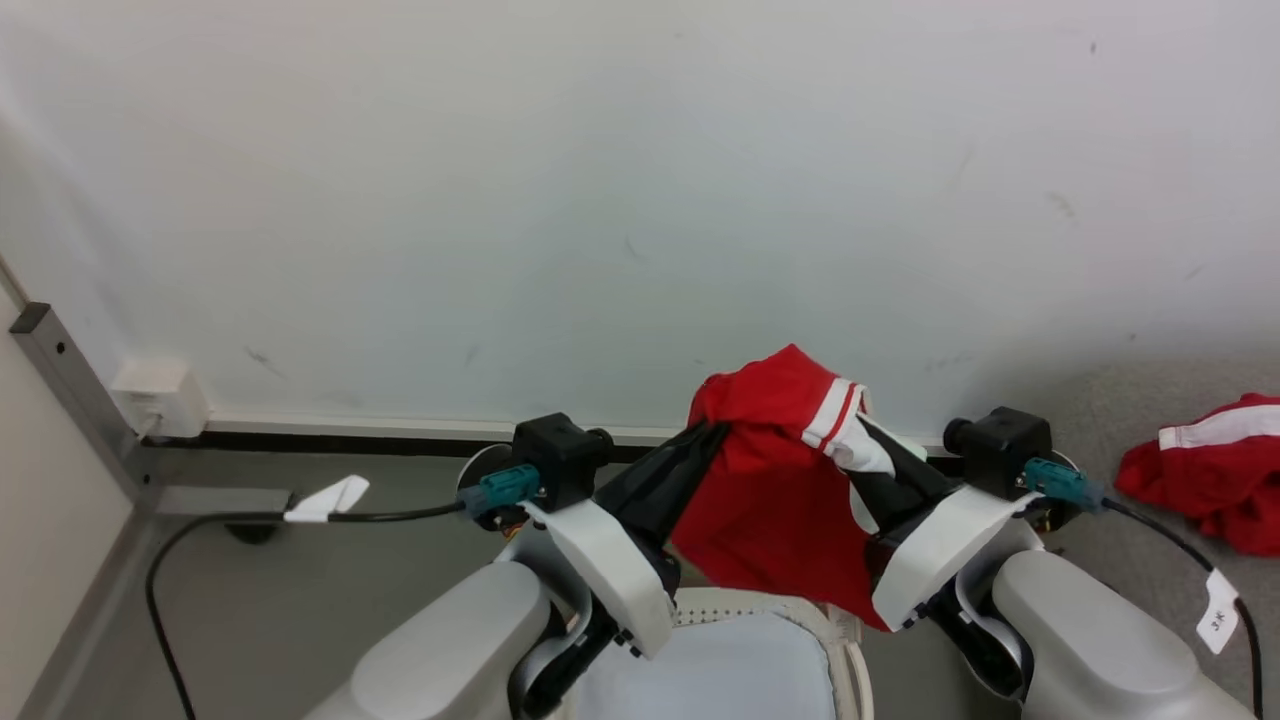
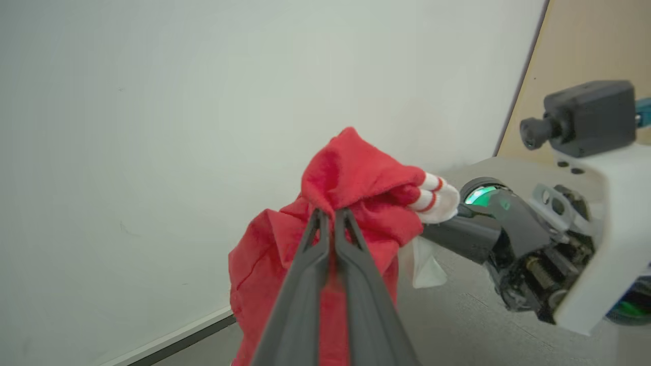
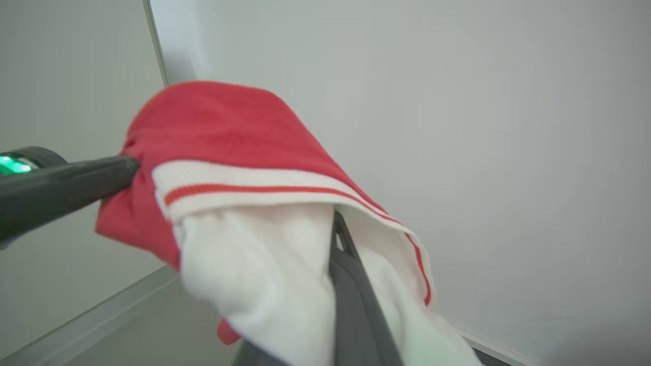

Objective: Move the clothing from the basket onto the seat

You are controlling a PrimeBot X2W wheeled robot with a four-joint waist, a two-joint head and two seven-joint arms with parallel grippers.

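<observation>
1. We see the left gripper [image 2: 331, 212] clenched on a fold of the red garment [image 1: 770, 480], fingers pressed together
2. The right gripper [image 2: 427, 233] pinches the same garment at its white striped cuff
3. The garment hangs between both grippers in front of the white wall [image 1: 600, 200], above the basket [image 1: 745, 601]
4. A second red garment [image 1: 1215, 480] lies on the grey seat [image 1: 1100, 430], well apart to the right

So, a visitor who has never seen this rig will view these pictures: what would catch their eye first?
First, the bright red fabric garment with white striped trim, held up mid-picture by the shut left gripper and right gripper. Then a second red garment lying on a grey textured surface at far right, and the white perforated plastic basket at the bottom edge.
</observation>
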